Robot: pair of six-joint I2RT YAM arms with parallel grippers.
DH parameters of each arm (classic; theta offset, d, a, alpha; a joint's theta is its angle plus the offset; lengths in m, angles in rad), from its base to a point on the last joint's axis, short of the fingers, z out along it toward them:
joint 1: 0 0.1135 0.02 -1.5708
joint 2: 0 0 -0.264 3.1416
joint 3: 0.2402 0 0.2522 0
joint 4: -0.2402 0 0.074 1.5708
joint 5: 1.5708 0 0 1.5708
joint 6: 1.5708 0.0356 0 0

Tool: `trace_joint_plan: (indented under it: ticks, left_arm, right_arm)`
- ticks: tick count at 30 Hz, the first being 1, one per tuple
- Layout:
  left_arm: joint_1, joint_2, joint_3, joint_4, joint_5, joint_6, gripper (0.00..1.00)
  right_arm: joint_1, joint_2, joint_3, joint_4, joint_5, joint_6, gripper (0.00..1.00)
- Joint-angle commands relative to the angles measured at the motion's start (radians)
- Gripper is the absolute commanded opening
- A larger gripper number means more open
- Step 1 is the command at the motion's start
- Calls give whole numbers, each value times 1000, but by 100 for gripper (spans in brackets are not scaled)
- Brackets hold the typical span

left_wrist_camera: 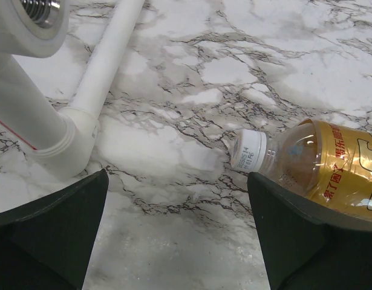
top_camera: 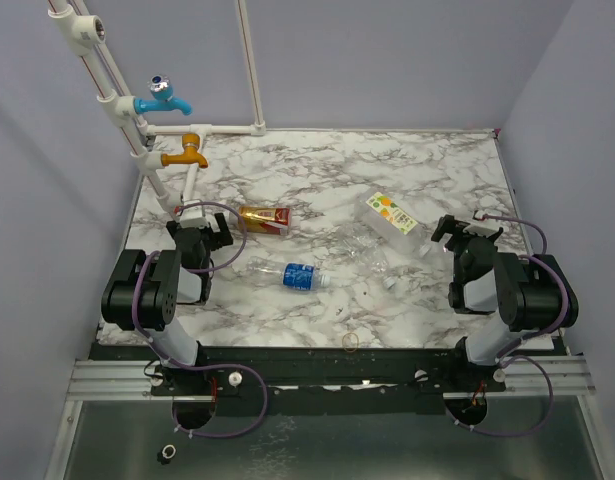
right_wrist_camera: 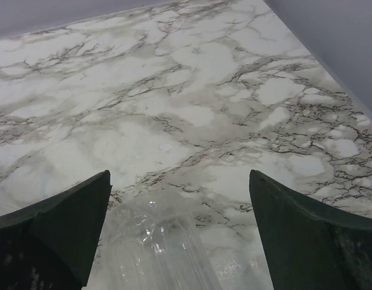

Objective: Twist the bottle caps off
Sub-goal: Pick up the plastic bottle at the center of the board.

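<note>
Both left gripper and right gripper hang spread, empty: approach step. Next, pinch the clear bottle near right fingers.

Black-and-white arms, purple cables; left hand, right hand dark-fingered.
</note>
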Motion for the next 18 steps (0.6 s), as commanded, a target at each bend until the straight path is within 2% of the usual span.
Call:
trace_joint_plan:
  ticks: [1, 8, 11, 13, 15, 18]
  left_arm:
    - [6, -3, 6, 35, -13, 9, 98]
    - [12, -21, 4, 33, 32, 22, 99]
    - [12, -107, 18, -73, 116, 51, 99]
    - [12, -164, 36, -144, 150, 55, 99]
    - [12, -189, 56, -195, 154, 54, 99]
    - [12, -218, 123, -345, 173, 74, 99]
  right_arm:
    - [-5, 13, 8, 33, -6, -8, 100]
    - [-5, 0, 7, 28, 19, -9, 100]
    - [-5, -35, 10, -6, -3, -18, 100]
    - [-3, -105, 36, -104, 39, -13, 100]
    - [-2, -204, 105, -303, 64, -3, 100]
    - [-3, -335, 219, -565, -2, 63, 100]
